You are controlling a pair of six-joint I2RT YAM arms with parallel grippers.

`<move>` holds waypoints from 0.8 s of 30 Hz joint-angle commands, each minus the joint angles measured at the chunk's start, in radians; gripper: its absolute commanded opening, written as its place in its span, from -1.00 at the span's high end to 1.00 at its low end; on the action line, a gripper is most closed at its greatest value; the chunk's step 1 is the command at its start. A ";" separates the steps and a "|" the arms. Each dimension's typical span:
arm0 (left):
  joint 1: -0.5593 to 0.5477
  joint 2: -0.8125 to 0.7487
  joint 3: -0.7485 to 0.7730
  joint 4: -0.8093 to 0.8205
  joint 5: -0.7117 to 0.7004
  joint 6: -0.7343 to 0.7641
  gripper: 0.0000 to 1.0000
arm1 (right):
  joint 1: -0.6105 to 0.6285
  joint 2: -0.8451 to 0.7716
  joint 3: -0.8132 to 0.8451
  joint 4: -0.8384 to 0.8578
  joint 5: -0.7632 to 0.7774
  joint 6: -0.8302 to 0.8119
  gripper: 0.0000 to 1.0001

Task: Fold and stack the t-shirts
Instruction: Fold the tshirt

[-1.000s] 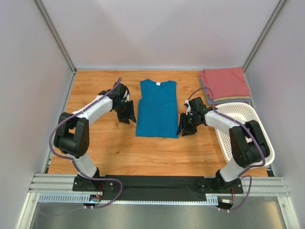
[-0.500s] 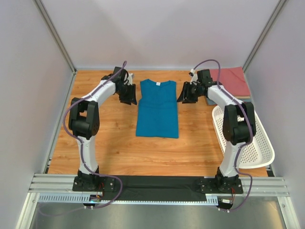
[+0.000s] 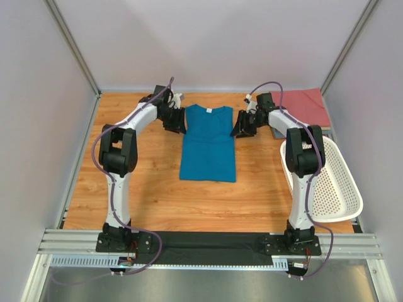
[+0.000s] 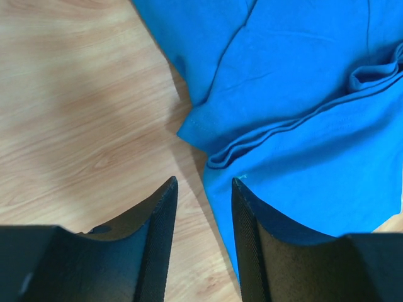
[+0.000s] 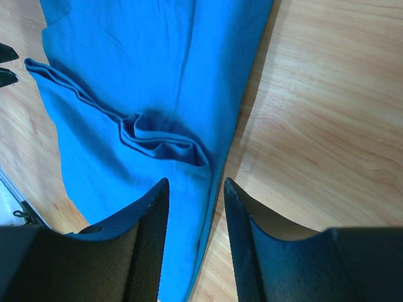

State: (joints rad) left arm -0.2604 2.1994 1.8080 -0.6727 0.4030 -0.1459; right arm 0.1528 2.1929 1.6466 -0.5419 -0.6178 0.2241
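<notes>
The soft teal-blue cloth t-shirt [image 3: 208, 143] is laid flat on the wooden table [image 3: 138, 189]; the left gripper [image 4: 203, 185] and right gripper [image 5: 195, 182] are held parted, empty, beside its shoulders; one layer alone may be pinched if the edges are missed, skewing the fold.

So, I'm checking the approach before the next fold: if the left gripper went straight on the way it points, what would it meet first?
Probably the teal-blue t-shirt: the left gripper has open jaws straddling its folded edge, bare table just beside. Depth is unclear.
</notes>
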 commanded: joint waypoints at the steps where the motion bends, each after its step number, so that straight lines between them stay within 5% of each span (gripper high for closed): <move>1: -0.002 0.019 0.027 0.015 0.054 0.058 0.07 | -0.001 0.025 0.055 0.000 -0.031 -0.028 0.17; 18: -0.002 0.048 0.044 0.033 0.111 0.069 0.19 | 0.001 0.061 0.068 0.036 -0.053 -0.002 0.38; 21: -0.002 0.045 0.037 0.047 0.126 0.062 0.42 | -0.001 0.062 0.065 0.040 -0.051 0.004 0.71; 22: -0.002 0.043 0.040 0.047 0.126 0.059 0.71 | 0.001 0.062 0.065 0.039 -0.051 0.003 0.84; 24: -0.002 0.042 0.045 0.047 0.108 0.043 0.97 | -0.001 0.059 0.062 0.039 -0.045 0.003 0.99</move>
State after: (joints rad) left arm -0.2604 2.2429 1.8172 -0.6540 0.4938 -0.1085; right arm 0.1528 2.2524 1.6768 -0.5331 -0.6495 0.2249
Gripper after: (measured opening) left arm 0.082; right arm 0.030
